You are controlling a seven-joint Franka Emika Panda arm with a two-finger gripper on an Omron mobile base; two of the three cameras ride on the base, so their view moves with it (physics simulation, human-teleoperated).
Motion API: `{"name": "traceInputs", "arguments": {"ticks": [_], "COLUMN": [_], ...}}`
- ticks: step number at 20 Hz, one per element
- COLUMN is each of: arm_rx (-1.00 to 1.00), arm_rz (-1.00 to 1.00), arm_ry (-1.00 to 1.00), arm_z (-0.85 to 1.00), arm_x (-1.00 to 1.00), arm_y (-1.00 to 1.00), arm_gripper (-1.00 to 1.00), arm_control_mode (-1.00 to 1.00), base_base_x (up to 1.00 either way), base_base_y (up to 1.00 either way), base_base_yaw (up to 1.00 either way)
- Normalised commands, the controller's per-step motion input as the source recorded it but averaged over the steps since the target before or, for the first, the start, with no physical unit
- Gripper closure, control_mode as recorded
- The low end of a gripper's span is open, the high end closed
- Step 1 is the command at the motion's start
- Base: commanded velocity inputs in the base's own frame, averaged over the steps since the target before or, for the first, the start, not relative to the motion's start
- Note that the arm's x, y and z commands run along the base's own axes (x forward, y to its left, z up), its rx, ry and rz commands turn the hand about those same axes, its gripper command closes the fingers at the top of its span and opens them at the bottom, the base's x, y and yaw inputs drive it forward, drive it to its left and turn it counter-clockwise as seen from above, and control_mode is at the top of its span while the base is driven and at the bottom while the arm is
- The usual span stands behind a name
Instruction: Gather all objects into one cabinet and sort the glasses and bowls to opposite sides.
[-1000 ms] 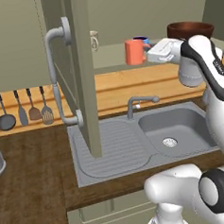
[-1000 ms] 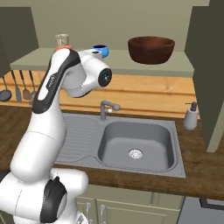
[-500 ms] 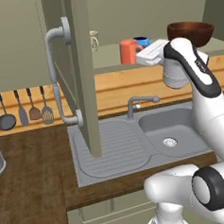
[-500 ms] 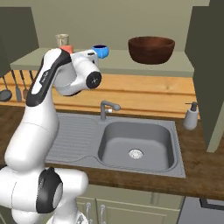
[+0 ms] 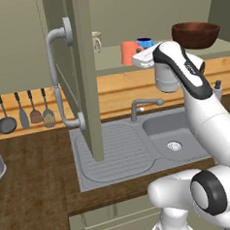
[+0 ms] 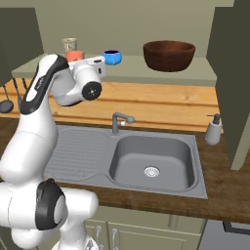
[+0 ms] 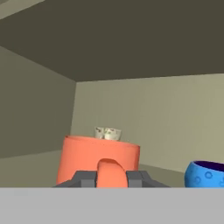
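We see a glossy white arm (image 5: 204, 115) built of rounded, tube-like segments, with dark grey to black bands and rings at the joints. A large black ring with a grey centre marks the joint near the base (image 6: 46, 211). A dark stripe runs along the upper link. The hand (image 7: 111, 178) ends in a boxy white block carrying two small dark grey fingers (image 7: 85, 178). We make out small lettering on the stripe, but no cables or screws.

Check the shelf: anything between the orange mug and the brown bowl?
Yes. In the right base view the blue cup stands on the shelf between the orange mug and the brown bowl; bare shelf runs from it to the bowl.
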Motion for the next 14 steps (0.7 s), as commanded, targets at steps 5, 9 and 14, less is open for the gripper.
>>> {"name": "traceInputs", "arguments": {"ticks": [5, 9, 14], "arm_rx": [-0.01, 0.00, 0.00], "arm_rz": [-0.09, -0.07, -0.05], "arm_ry": [0.00, 0.00, 0.01], "arm_z": [-0.09, -0.05, -0.17], "arm_x": [0.21, 0.01, 0.04], "arm_y": [0.18, 0.26, 0.36], "arm_gripper": [1.00, -1.00, -1.00], "arm_control_mode": [-1.00, -1.00, -1.00], "base_base_x": [0.00, 0.00, 0.00], "base_base_y": [0.00, 0.00, 0.00], "base_base_yaw": [0.00, 0.00, 0.00]}}
